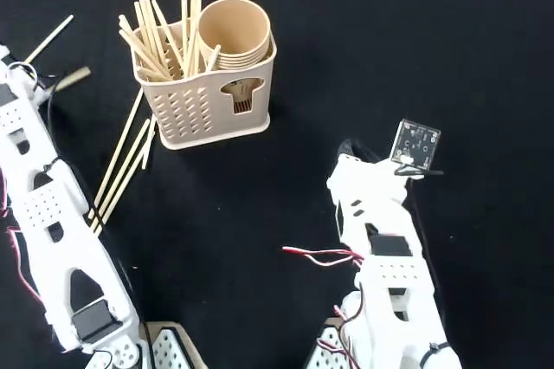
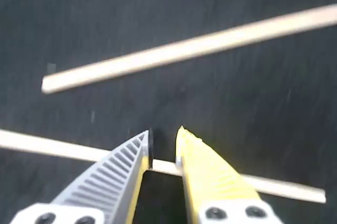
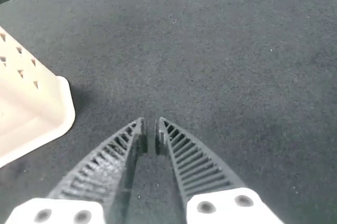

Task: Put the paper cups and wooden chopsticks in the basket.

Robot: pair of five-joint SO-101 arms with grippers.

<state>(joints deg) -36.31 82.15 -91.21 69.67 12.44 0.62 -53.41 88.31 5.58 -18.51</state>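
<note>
The beige basket [image 1: 203, 109] holds stacked paper cups [image 1: 234, 27] and a bundle of wooden chopsticks [image 1: 160, 40]. Four loose chopsticks [image 1: 121, 170] lie slanted on the black table left of it. Two more chopsticks [image 1: 49, 38] [image 1: 74, 79] lie at the far left by my left gripper [image 1: 26, 74]. That gripper [image 2: 164, 131] hovers over one chopstick [image 2: 52, 148], its fingers a narrow gap apart and crossing the stick, and another chopstick [image 2: 195, 48] lies beyond. My right gripper [image 1: 346, 151] [image 3: 150, 129] is open a narrow gap and empty, right of the basket's corner [image 3: 26, 108].
The black cloth [image 1: 467, 66] covers the whole table, with open room at the right and in front of the basket. A red wire [image 1: 320, 255] loops out from the right arm.
</note>
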